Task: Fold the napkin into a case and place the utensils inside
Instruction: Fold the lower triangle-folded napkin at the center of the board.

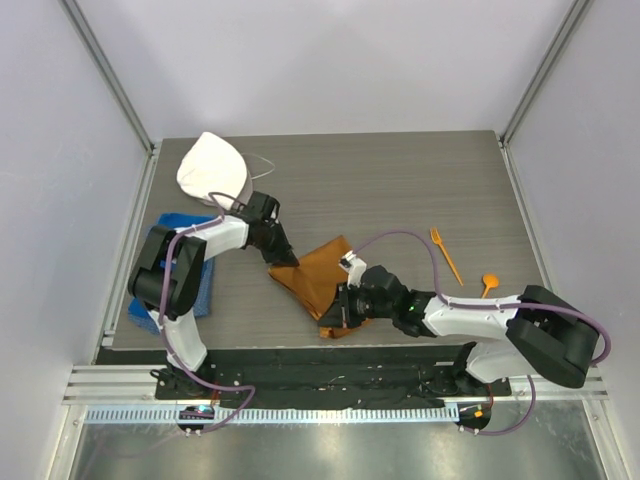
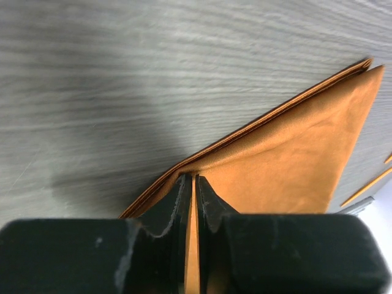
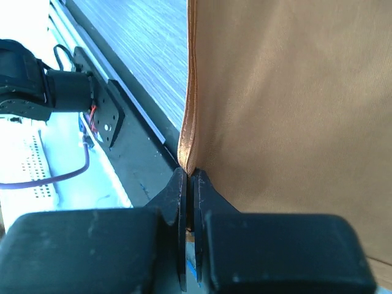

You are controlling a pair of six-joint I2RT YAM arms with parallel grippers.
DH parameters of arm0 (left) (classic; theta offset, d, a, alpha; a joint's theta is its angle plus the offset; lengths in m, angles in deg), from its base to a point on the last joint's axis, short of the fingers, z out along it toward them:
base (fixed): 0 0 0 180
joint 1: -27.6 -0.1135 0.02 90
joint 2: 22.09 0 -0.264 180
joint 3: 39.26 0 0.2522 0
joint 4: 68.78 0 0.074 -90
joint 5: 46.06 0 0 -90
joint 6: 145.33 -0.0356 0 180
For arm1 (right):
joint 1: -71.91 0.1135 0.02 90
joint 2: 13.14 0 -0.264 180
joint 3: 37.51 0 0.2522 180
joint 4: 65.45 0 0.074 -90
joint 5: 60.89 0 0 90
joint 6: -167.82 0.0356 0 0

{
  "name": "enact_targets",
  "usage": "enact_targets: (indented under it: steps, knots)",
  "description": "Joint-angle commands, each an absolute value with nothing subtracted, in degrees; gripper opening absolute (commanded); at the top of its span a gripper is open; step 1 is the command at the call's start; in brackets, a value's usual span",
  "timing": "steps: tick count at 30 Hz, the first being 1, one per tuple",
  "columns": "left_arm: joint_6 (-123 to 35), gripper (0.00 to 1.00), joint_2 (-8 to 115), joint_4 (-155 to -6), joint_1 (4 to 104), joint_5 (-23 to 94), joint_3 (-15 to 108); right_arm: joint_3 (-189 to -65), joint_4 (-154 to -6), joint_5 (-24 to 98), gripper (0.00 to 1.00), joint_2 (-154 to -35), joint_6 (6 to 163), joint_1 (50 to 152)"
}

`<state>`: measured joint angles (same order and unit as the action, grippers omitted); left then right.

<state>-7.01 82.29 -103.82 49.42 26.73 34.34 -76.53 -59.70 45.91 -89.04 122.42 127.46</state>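
As we look from above, the left gripper pinches the left corner of the napkin and the right gripper its near edge, with the fork and spoon lying well to its right. From the left wrist, our fingers are closed on stacked layers — uneven pulling could splay them. From the right wrist, the closed fingers catch only the hem — it could slip out

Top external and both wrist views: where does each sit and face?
Top external: above, behind the bases, looking down at the table; both arms show.
Left wrist: on the left arm, facing past the left gripper, shut on the napkin.
Right wrist: on the right arm, facing past the right gripper, shut on the napkin.
All three share the napkin.
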Motion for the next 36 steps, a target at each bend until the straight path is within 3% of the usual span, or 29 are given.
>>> enact_targets:
  steps: [1,2,3,5,8,19,36]
  knots:
    - [-9.27,0.17,85.95,-105.04,49.39,33.93,33.92,-79.55,-65.99,43.71,0.01,-90.31,119.49,127.63]
    - [-9.44,0.33,84.28,-105.39,50.09,35.66,33.83,-81.14,-67.07,43.53,0.01,-90.66,118.87,127.89]
    - [-10.06,0.42,82.78,-105.91,50.19,39.34,34.0,-80.63,-65.17,43.18,0.01,-90.84,119.22,127.81]
    - [-12.86,0.53,79.79,-110.19,49.49,40.6,36.81,-80.62,-63.13,42.82,0.01,-91.89,119.39,127.29]
    - [-14.54,0.59,75.05,-113.99,48.96,42.27,37.79,-78.8,-56.67,44.66,0.01,-93.21,121.32,127.37]
    - [-13.49,0.69,59.75,-117.79,45.54,46.85,27.24,-81.24,-53.28,46.86,0.01,-96.91,123.43,127.28]
    - [-12.44,0.68,62.81,-105.14,37.62,26.29,20.12,-81.68,-54.07,50.29,0.01,-90.84,125.28,123.15]
